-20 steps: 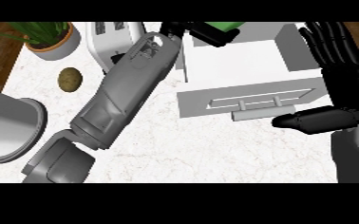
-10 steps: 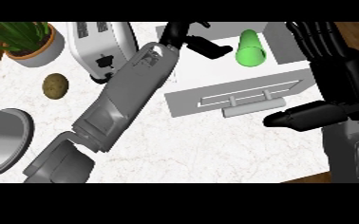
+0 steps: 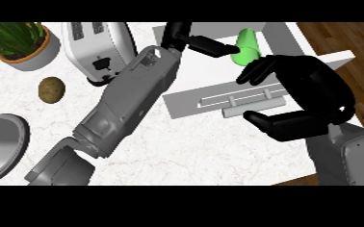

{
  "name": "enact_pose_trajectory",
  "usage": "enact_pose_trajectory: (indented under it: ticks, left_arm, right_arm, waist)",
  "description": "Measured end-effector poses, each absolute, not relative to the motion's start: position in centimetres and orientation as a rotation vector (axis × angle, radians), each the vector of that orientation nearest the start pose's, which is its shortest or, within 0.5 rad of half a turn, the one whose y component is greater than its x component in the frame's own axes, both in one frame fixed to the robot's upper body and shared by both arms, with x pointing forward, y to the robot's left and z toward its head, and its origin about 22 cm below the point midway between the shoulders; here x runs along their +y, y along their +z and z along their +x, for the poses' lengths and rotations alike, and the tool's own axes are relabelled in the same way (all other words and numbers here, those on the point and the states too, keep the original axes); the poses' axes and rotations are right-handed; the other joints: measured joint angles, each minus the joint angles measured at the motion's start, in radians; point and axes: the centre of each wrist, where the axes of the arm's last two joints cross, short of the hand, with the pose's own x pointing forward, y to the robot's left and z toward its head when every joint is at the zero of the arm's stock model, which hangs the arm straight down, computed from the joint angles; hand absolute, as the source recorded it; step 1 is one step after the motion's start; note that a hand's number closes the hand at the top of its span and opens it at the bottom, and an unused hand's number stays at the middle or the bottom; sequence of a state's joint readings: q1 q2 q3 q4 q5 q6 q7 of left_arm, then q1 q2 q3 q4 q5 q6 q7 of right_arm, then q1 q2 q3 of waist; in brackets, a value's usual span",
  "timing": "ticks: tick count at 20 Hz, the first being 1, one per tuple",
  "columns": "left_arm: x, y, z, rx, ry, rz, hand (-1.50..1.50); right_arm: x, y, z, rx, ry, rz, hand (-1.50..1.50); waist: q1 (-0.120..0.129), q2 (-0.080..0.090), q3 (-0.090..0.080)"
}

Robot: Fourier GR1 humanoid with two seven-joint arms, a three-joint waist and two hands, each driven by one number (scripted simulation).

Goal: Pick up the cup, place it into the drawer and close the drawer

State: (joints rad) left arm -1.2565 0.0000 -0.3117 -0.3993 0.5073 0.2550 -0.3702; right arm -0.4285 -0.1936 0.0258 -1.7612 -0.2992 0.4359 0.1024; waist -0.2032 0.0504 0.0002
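The green cup (image 3: 247, 45) lies tipped inside the open white drawer (image 3: 213, 72) at the top middle of the head view. My left hand (image 3: 186, 39) reaches in from the lower left with its fingers straight; one fingertip (image 3: 222, 49) points at the cup's side and is touching it or nearly so. The right hand (image 3: 307, 94) hovers over the right end of the drawer front (image 3: 206, 101) and its handle (image 3: 245, 102). Its fingers are relaxed and its thumb is spread, and it holds nothing.
A white toaster (image 3: 99, 48) stands left of the drawer, with a potted plant (image 3: 21, 41) in the far left corner. A brown potato (image 3: 51, 89) and a grey round container lie on the marble counter (image 3: 192, 149). Wooden floor (image 3: 334, 36) shows beyond the counter's right edge.
The cup has left my left hand and now lies in the drawer. The right hand has moved left and down over the drawer front. The whole view has shifted.
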Motion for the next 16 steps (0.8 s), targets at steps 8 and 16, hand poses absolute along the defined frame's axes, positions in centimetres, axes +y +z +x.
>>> enact_pose_trajectory:
  ticks: [8, 16]
  left_arm:
    - [3.7, 12.8, 43.8, -1.910, -0.090, -0.241, -1.50]
    - [4.4, 11.8, 43.9, -1.909, -0.007, -0.260, -1.50]
  right_arm:
    - [-21.7, 15.0, 29.1, -1.699, 1.021, 0.447, -1.50]
    - [-21.4, 11.8, 28.4, -1.581, 1.180, 0.086, -1.50]
  waist:
    - [0.062, -0.021, 0.000]
    - [0.146, -0.033, 0.001]
